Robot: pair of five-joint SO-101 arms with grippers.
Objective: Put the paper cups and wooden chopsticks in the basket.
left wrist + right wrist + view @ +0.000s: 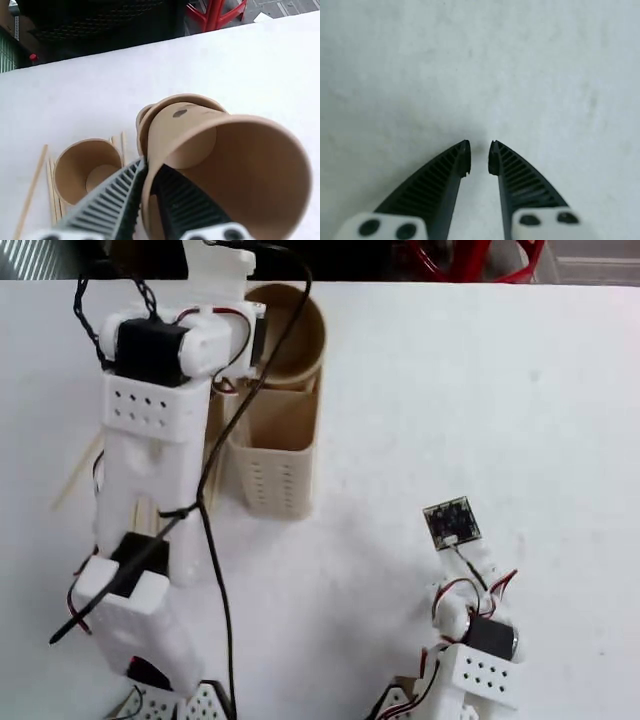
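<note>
Grip first: your right tool, on the near side of the basket, is barely parted and empty over bare worktop. Your left tool is clamped on the rim of a paper cup over the far end of the basket. Bring it over the basket's mouth, level it, then release. A second cup and chopsticks lie off to the basket's side.

1. A paper cup is clamped at its rim by the left gripper, with one finger inside and one outside.
2. A second cup is seen just beside the chopsticks on the white table.
</note>
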